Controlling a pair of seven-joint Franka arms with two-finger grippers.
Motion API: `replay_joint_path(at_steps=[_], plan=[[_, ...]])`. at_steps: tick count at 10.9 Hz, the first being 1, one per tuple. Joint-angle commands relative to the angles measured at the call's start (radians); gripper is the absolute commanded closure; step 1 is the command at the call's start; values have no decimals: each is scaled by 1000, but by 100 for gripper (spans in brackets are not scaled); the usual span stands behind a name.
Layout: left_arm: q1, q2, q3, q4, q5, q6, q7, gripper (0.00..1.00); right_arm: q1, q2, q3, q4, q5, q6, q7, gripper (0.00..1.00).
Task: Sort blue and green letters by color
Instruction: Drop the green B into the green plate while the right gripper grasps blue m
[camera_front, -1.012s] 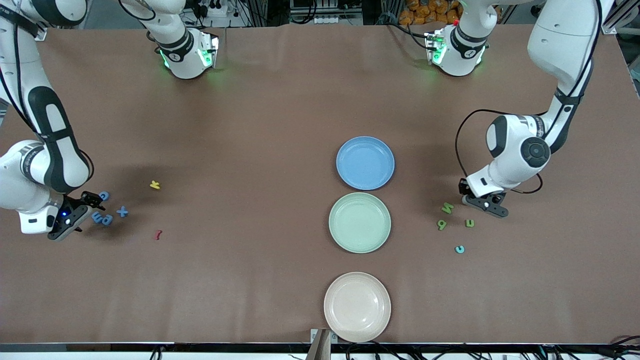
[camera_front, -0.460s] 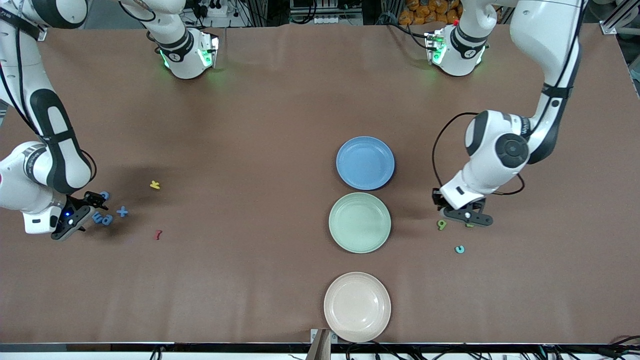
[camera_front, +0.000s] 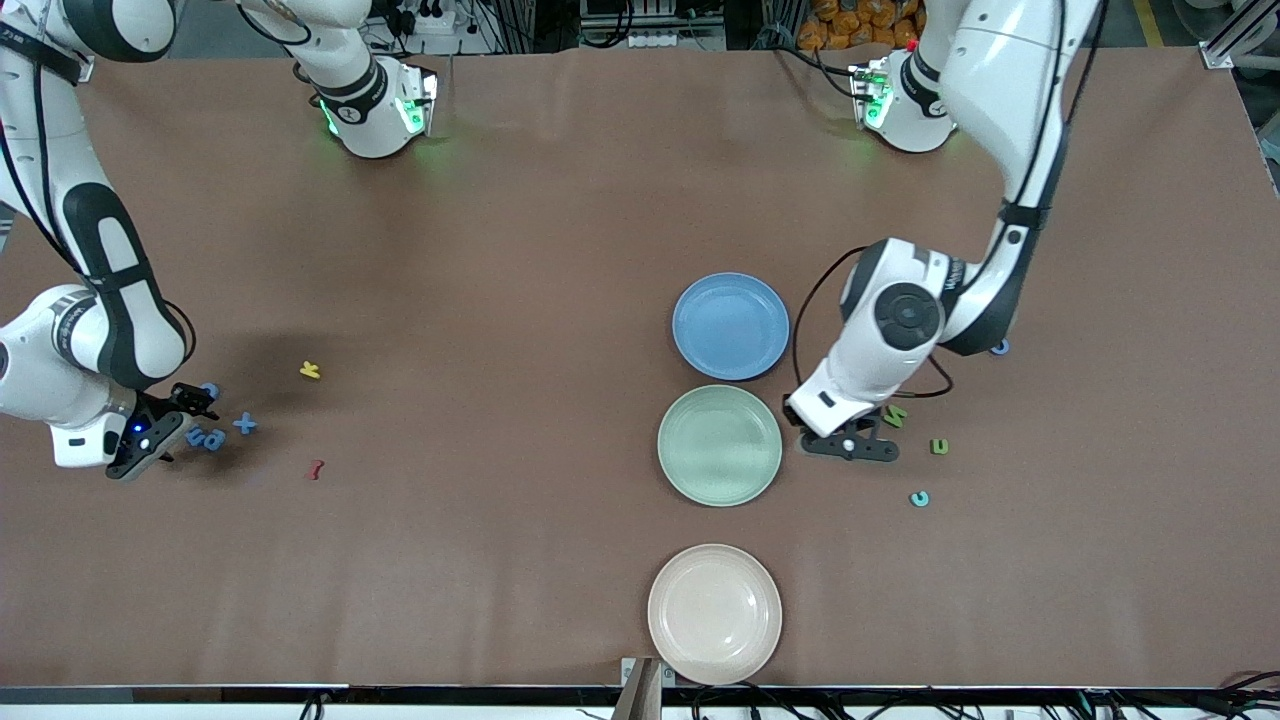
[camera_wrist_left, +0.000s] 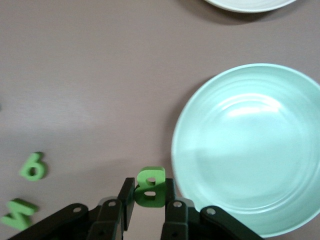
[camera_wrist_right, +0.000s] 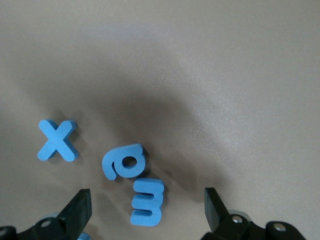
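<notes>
Green letter B (camera_wrist_left: 150, 186) — left gripper (camera_wrist_left: 148, 206)

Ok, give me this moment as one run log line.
left pincer: shut on green B, beside green plate | right pincer: open over blue E | plates: no letters

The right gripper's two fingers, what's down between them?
The right gripper stands open, and the blue E lies on the bare table between its fingers, seen in the right wrist view.

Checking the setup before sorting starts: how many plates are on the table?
3. All lie in one row: the blue plate farthest from the front camera, the green plate in the middle, the beige plate nearest. None looks hidden.
</notes>
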Motion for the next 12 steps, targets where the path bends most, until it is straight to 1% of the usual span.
replay_joint_path(at_steps=[1, 3, 4, 5, 6, 7, 10, 11, 12], plan=[[-94, 101, 45, 129, 11, -25, -161, 100, -8, 21, 5, 22, 19, 3, -12, 0], [-108, 114, 45, 141, 10, -25, -194, 100, -8, 21, 5, 17, 19, 24, -12, 0], [-108, 118, 46, 143, 7, -25, -194, 100, -12, 22, 7, 15, 19, 32, -13, 6], [-108, 120, 45, 151, 7, -24, -194, 95, -15, 22, 7, 14, 19, 38, -21, 61], [-108, 121, 45, 158, 2, -24, -195, 84, -17, 22, 5, 14, 19, 38, -30, 100], [-108, 123, 45, 160, -1, -24, -197, 81, -17, 22, 5, 14, 19, 38, -29, 100], [-108, 129, 45, 171, -15, -24, -233, 81, -17, 22, 5, 14, 19, 38, -29, 100], [-108, 129, 45, 171, -10, -24, -235, 31, -17, 22, 5, 14, 19, 37, -29, 100], [-109, 127, 45, 169, -6, -24, -238, 0, -15, 21, 5, 14, 19, 35, -24, 100]])
